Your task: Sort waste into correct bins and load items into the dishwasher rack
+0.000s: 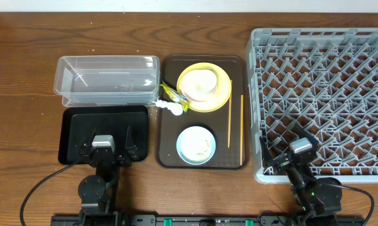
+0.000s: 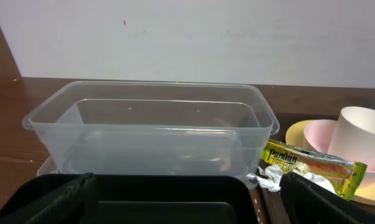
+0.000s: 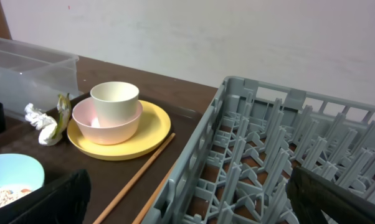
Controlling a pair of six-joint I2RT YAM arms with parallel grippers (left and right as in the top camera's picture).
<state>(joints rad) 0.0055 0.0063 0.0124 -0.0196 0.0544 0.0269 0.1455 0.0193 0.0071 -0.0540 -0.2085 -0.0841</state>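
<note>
On the brown serving tray (image 1: 170, 150) a yellow plate (image 1: 221, 94) holds a pink bowl (image 1: 190, 92) with a white cup (image 1: 200, 80) in it. A light blue bowl (image 1: 195, 145) holds rice-like crumbs (image 3: 4, 194). Two chopsticks (image 1: 230, 122) lie on the tray's right side. The yellow-green wrapper (image 1: 172, 95) and white tissue (image 1: 169, 108) lie at the tray's left edge. My left gripper (image 1: 107, 136) is open over the black tray (image 1: 73, 135), in front of the clear tub (image 1: 107, 78). My right gripper (image 1: 287, 142) is open over the grey rack's (image 1: 324, 94) front left corner.
The wooden table (image 1: 26, 56) lies around everything. The rack's left wall (image 3: 203, 162) stands close beside the chopsticks (image 3: 137, 177). The wrapper (image 2: 312, 163) and tissue (image 2: 271, 176) lie just right of the tub (image 2: 150, 134).
</note>
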